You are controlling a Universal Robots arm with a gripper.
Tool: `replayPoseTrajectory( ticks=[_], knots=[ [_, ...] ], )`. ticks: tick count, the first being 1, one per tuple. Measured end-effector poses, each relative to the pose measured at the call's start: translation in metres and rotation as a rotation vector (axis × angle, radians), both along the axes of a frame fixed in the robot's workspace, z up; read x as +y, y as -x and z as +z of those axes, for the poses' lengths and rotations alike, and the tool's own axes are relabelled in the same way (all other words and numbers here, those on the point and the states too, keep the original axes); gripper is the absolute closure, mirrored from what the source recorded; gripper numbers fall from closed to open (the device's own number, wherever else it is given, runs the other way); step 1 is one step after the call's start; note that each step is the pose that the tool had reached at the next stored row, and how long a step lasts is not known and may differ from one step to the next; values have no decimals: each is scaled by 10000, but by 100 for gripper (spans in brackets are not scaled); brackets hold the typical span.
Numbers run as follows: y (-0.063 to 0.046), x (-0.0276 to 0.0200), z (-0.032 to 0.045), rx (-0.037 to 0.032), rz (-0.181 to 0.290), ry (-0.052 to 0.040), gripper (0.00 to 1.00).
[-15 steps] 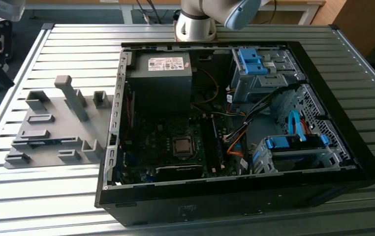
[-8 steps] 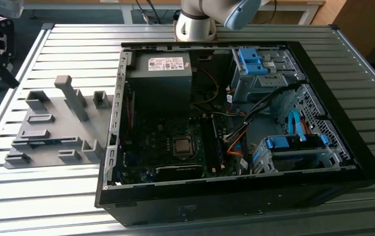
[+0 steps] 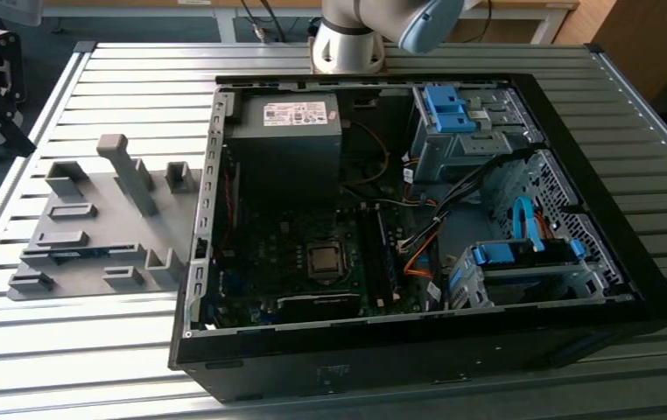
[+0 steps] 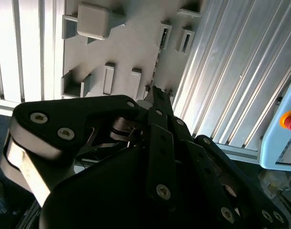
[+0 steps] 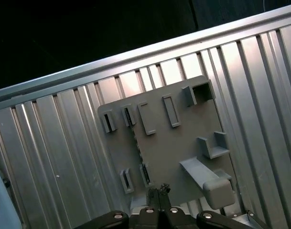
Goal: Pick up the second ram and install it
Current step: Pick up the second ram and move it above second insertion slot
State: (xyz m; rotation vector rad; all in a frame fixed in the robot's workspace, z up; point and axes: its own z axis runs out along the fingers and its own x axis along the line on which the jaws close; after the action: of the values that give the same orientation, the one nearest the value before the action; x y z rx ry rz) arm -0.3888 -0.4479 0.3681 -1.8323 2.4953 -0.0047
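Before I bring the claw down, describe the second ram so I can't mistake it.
On the slatted table, find the grey holder plate at the exterior view's left of the open computer case. The second ram is the thin dark strip standing edge-on between two small slotted blocks; everything around it is grey plastic.

No text reads clearly. A white label (image 3: 292, 112) sits on the power supply (image 3: 281, 166), at about eleven o'clock inside the open computer case (image 3: 427, 359); its print appears too small to decipher.
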Motion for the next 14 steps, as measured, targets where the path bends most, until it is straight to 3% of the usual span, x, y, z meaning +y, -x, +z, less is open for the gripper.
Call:
replayPoseTrajectory(
  ticks=[10,11,13,14],
  knots=[
    [0,0,-2,3,2,0,89],
    [0,0,-4,27,0,-5,89],
    [0,0,-2,245,1,-3,89],
    [0,0,-2,318,1,-3,89]
  ],
)
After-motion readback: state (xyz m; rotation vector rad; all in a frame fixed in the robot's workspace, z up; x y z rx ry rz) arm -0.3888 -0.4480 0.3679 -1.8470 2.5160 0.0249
